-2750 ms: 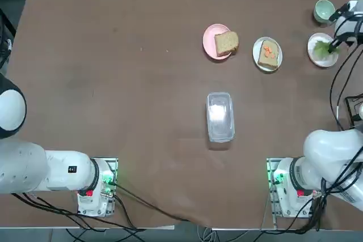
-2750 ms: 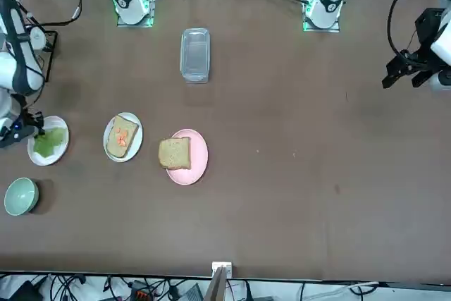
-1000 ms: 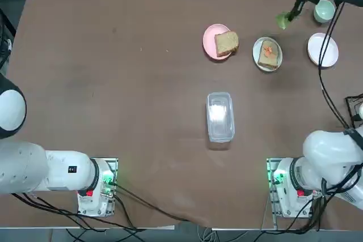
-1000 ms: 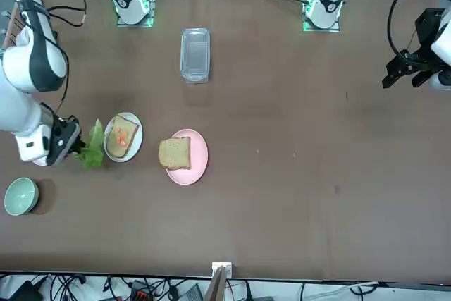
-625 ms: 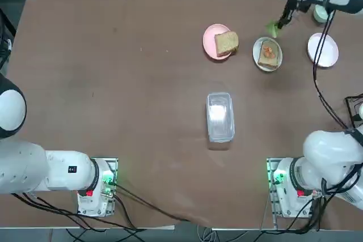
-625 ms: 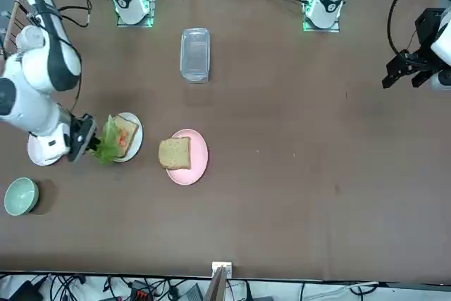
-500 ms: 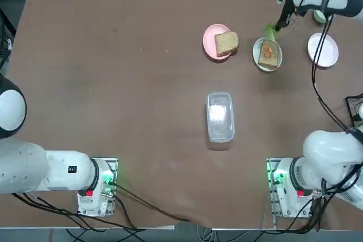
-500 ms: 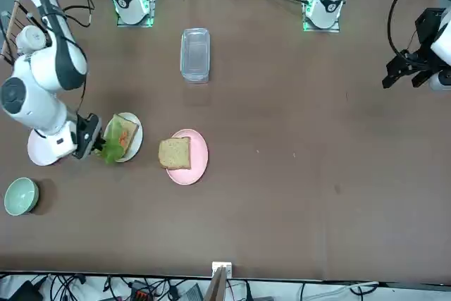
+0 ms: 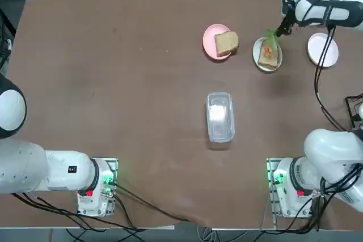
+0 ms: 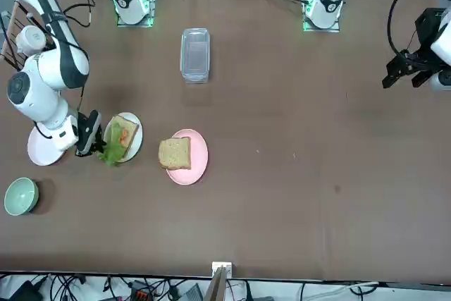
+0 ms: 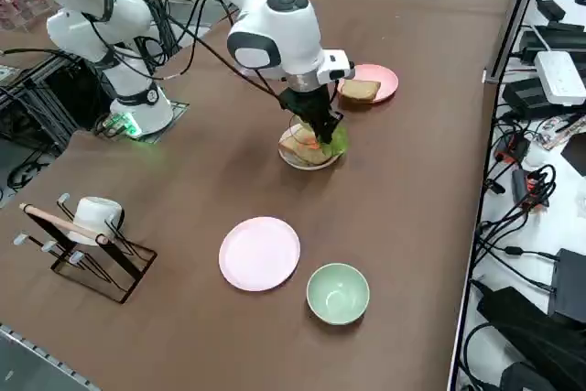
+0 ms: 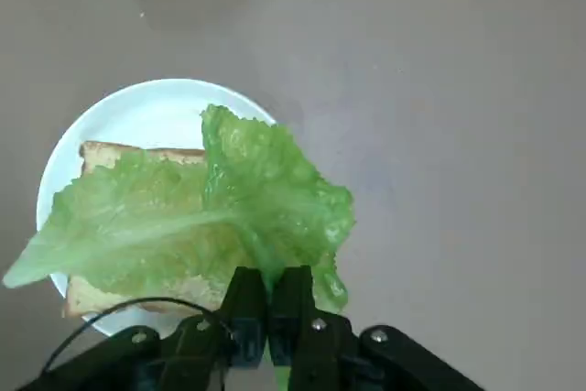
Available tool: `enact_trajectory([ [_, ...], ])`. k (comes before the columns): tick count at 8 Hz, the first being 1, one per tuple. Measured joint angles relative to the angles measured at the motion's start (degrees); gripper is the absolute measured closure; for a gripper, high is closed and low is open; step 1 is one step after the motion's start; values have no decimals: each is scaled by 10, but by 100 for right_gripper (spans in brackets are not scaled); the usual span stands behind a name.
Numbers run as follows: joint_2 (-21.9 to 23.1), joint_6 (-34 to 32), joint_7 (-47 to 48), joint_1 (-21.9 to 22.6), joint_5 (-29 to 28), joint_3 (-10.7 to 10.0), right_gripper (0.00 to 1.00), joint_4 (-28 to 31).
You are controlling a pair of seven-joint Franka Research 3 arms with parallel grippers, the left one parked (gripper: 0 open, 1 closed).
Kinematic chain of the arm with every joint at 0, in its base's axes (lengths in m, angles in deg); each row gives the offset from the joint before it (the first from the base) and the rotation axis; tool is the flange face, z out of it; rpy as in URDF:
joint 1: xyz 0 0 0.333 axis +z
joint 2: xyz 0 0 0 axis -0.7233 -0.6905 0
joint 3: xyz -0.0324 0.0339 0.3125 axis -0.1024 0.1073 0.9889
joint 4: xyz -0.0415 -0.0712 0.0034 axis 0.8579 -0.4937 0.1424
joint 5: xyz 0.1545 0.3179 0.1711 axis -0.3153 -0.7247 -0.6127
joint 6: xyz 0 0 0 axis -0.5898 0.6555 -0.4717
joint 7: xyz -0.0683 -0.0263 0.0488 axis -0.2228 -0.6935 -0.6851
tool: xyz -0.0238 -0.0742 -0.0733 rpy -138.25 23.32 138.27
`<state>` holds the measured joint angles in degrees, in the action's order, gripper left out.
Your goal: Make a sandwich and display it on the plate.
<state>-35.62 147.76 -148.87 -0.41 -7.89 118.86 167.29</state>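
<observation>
My right gripper (image 9: pixel 278 30) is shut on a green lettuce leaf (image 9: pixel 271 38), which hangs over the white plate (image 9: pixel 256 56). On that plate lies a tan bread slice (image 9: pixel 268 56) with orange bits on top. In the right wrist view the lettuce (image 12: pixel 211 217) spreads from the gripper (image 12: pixel 268 292) across the bread slice (image 12: pixel 103 153) and the plate (image 12: pixel 137 114). From the front, the gripper (image 10: pixel 89 136) sits beside the plate (image 10: pixel 134 123) with the lettuce (image 10: pixel 110 150) at its rim. A second bread slice (image 9: pixel 226 42) lies on a pink plate (image 9: pixel 210 41).
A bare white plate (image 9: pixel 323 49) lies right of the sandwich plate, and a pale-green bowl (image 10: pixel 20 196) sits beyond it. A clear lidded container (image 9: pixel 220 116) stands mid-table. A rack with a white cup (image 11: pixel 92 231) stands at the table's right edge.
The right gripper has carried the lettuce from the bare white plate to the plate with the bread slice, and holds it above the bread.
</observation>
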Motion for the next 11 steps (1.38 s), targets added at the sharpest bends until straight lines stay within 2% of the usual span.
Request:
enact_trajectory([
  [6,-3,4,-13,-14,0,0,94,30],
  [8,-3,4,-13,-15,0,1,91,34],
  [10,-4,4,-13,-14,0,1,86,36],
  [11,-4,4,-13,-15,0,1,71,36],
])
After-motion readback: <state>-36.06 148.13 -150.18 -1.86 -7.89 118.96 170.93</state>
